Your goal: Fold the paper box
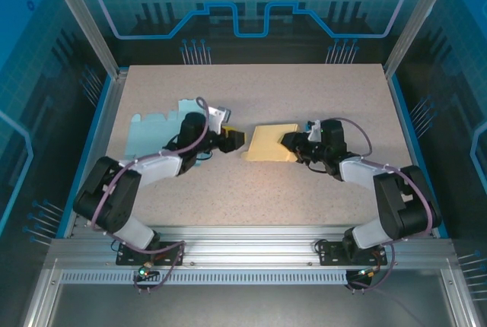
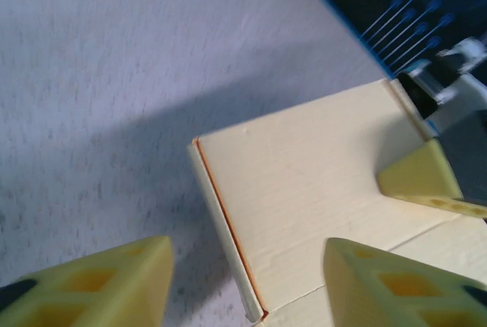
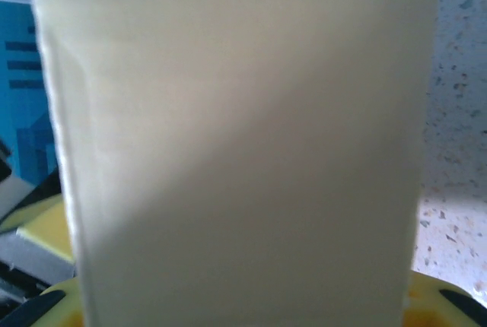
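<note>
The pale yellow paper box point(image 1: 270, 143) is held partly folded by my right gripper above the middle of the table, between the two arms. My left gripper point(image 1: 234, 141) is at its left end and stands open. In the left wrist view its yellow fingers point(image 2: 99, 285) straddle the box's near corner point(image 2: 304, 182) without touching it. My right gripper point(image 1: 294, 144) is at the box's right end. A box panel point(image 3: 243, 152) stands between its fingers point(image 3: 445, 296) close to the camera, hiding the tips. One right fingertip point(image 2: 422, 179) rests on the box's top face.
A flat light blue paper sheet point(image 1: 156, 131) lies at the left of the table, behind the left arm. Blue walls and metal posts ring the table point(image 1: 327, 91). Bare tabletop lies behind the box and in front of it.
</note>
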